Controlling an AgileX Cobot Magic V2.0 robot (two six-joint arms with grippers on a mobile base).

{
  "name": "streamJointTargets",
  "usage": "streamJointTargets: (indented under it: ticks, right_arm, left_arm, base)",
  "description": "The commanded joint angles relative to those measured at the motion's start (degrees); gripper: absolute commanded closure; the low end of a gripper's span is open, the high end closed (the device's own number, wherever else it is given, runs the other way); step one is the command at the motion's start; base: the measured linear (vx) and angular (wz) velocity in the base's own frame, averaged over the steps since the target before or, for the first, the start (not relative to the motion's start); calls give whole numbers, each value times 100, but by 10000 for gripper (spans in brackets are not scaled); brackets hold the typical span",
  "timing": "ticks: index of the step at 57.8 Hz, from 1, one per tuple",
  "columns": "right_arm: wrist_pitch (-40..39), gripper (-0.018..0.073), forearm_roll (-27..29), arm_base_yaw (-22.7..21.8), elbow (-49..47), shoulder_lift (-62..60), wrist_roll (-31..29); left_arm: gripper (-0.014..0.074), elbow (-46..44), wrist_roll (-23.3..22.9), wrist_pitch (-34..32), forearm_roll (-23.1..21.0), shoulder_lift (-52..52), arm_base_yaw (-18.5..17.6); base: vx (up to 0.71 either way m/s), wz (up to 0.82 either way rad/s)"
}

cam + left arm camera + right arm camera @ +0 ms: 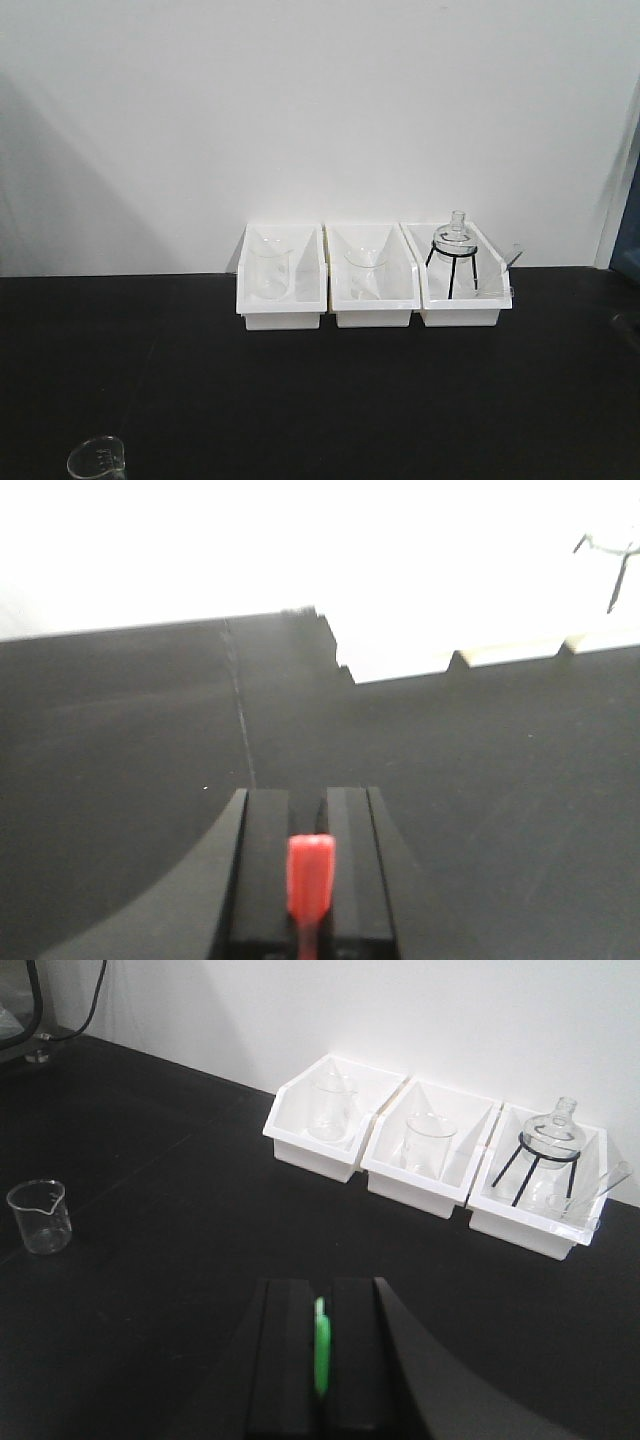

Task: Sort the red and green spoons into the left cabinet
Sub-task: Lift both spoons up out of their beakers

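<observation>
Left end effector (307,810) pinches red spoon (311,875); right one (322,1295) green spoon (320,1352).

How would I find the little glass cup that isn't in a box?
Look at the black table, where three white bins sit in a row by the wall. Come away from them, toward the robot's left and nearer side, to a small clear beaker with a pouring spout. The other beakers stand inside bins; this one stands alone on bare tabletop.
</observation>
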Motion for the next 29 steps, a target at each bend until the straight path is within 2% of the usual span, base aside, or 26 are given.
streamJointTargets:
  ticks: [1,7,17,29]
  right_arm:
    - [-358,562,139,-7,-146,-99,24]
    - [-430,562,113,-7,-69,-338,-22]
    - [-918,562,143,-7,701,-910,-22]
    - [-1198,562,158,-7,1234,-1458,72]
  left_arm:
    - [600,505,14,-665,-95,-871,-32]
    - [600,1030,14,-632,-89,-1737,-32]
    - [600,1477,14,-519,-85,-2745,-32]
    - [600,1513,14,-304,-47,-2965,-32]
  base:
    - [0,0]
    - [0,0]
    - [0,0]
    - [0,0]
